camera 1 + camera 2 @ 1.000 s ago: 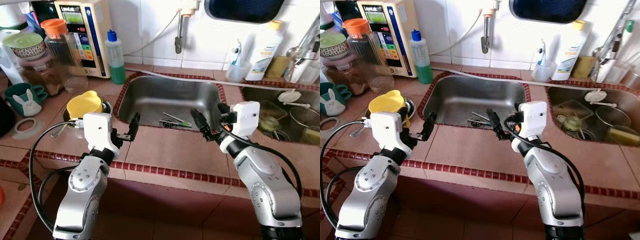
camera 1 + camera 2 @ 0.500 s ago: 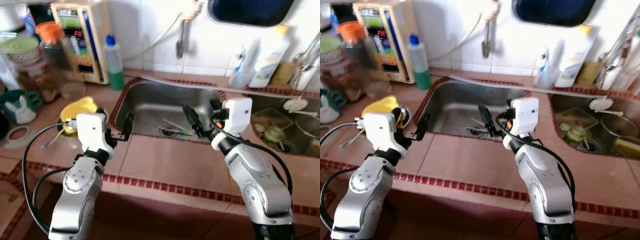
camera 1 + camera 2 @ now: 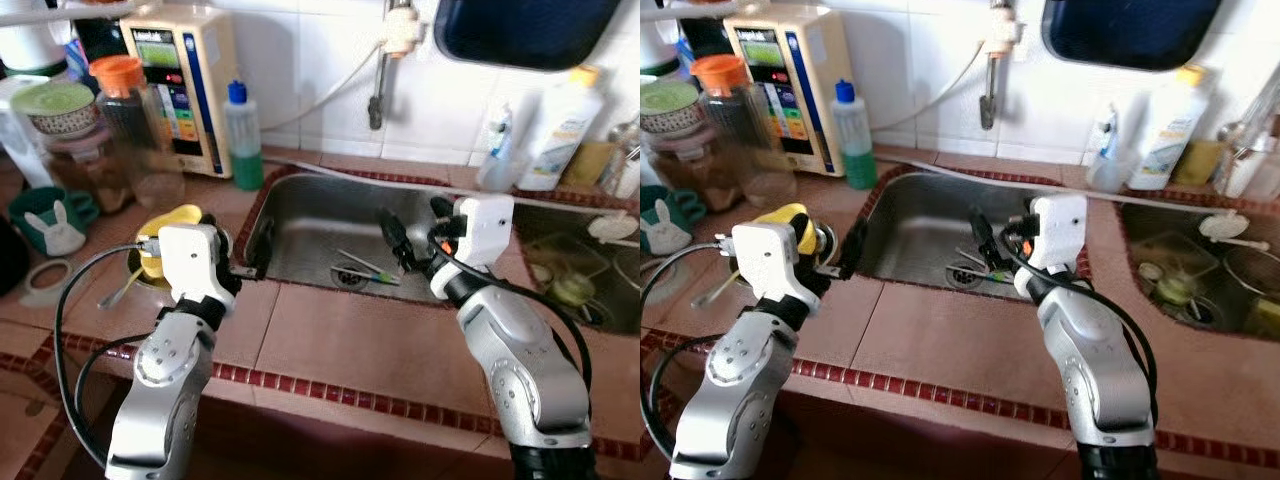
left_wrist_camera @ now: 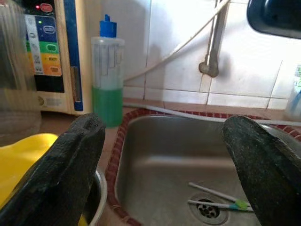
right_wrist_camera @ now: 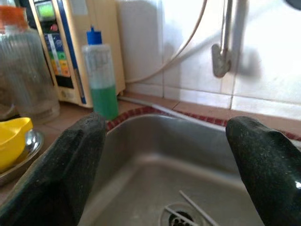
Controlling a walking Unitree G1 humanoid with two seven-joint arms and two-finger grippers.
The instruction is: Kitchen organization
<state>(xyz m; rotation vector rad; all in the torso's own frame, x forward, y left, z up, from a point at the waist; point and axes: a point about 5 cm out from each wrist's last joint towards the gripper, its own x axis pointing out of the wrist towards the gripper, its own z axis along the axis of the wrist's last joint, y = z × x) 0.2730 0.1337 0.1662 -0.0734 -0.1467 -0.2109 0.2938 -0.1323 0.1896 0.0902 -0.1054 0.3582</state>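
Left eye view: on your far left a green cup with a rabbit [image 3: 50, 215] sat on the tiled counter [image 3: 350, 335], well behind and to the left of your left gripper [image 3: 256, 262]. Behind it stood a clear jar with an orange lid [image 3: 128, 115] and a beige water machine [image 3: 185, 85] against the wall. A yellow cup [image 3: 168, 222] lay in a metal bowl [image 4: 98, 197] just left of that gripper, and the left wrist view showed its yellow edge next to one finger [image 4: 66, 165]. A bottle of green liquid with a blue cap [image 3: 243, 135] stood behind the gripper, at the sink's back left corner.

Your left gripper hung at the left rim of the steel sink [image 3: 310, 215], fingers spread wide apart and holding nothing. In the basin, between your two grippers, a few thin utensils [image 3: 365, 270] lay over the drain [image 4: 207, 209]; one had a green end, but you could not tell what they were. A tap [image 3: 378, 75] and a hose hung from the wall above.

Your right gripper [image 3: 392, 240] hovered over the right half of the basin, high above those utensils, its fingers [image 5: 66, 174] also wide apart and empty. Right of it stood a white bottle with an orange cap [image 3: 555, 130], and a second sink [image 3: 590, 285] holding dishes.
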